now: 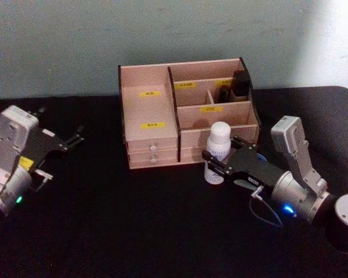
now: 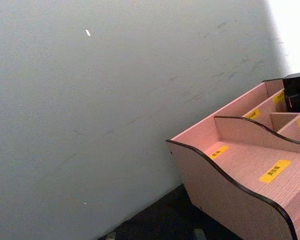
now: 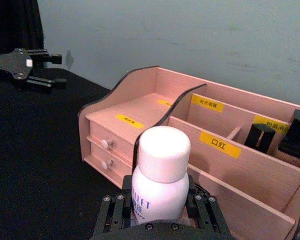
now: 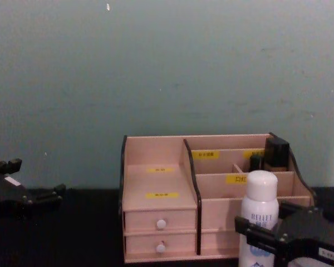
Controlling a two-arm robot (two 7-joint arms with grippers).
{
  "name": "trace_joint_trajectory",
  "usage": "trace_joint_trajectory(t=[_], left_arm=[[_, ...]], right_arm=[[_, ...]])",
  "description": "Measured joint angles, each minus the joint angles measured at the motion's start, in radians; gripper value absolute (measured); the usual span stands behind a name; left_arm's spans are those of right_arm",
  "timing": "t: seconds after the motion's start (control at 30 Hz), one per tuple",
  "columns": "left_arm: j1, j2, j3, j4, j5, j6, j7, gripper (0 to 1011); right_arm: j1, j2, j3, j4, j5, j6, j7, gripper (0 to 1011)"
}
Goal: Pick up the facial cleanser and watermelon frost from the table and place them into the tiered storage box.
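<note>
My right hand [image 1: 213, 164] grips the facial cleanser [image 1: 218, 145], which stands on the worktop [image 1: 133, 226] at the tiered storage box's [image 1: 148, 119] 5 o'clock. I'd lift it straight and upright to clear the front wall. My left hand [image 1: 75, 139] is parked open at 9 o'clock.

The scene is dimly lit. The black worktop [image 1: 133, 231] is left almost featureless, and the wall [image 1: 330, 46] is brightened toward the far right. Soft shadows are cast inside the tiered storage box [image 1: 148, 116]; the white facial cleanser [image 1: 219, 134] is caught brightly.
</note>
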State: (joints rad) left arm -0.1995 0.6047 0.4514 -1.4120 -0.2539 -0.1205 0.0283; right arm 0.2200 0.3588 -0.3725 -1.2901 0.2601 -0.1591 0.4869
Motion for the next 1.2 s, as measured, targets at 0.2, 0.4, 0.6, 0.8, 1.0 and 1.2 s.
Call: trace_joint_trajectory(t=[0.2,0.4,0.6,0.8,1.0,1.2], left_arm=[[0.000,0.000,0.000,0.000,0.000,0.000,0.000,1001],[0.000,0.000,0.000,0.000,0.000,0.000,0.000,1001],[0.000,0.000,0.000,0.000,0.000,0.000,0.000,1001],[0.000,0.000,0.000,0.000,0.000,0.000,0.000,1001],[0.000,0.000,0.000,0.000,0.000,0.000,0.000,1001],[0.000,0.000,0.000,0.000,0.000,0.000,0.000,1001]], right_arm=[[-0.010,0.007,0.004,-0.029,0.015,0.008,0.007,593],[-0.020,0.023,0.013,-0.088,0.042,0.035,0.015,593],[-0.010,0.034,0.017,-0.141,0.072,0.055,0.025,593],[0.028,0.030,0.015,-0.155,0.084,0.059,0.024,593],[0.071,0.014,0.011,-0.132,0.084,0.049,0.011,593],[0.131,-0.011,0.003,-0.072,0.081,0.039,0.006,593]])
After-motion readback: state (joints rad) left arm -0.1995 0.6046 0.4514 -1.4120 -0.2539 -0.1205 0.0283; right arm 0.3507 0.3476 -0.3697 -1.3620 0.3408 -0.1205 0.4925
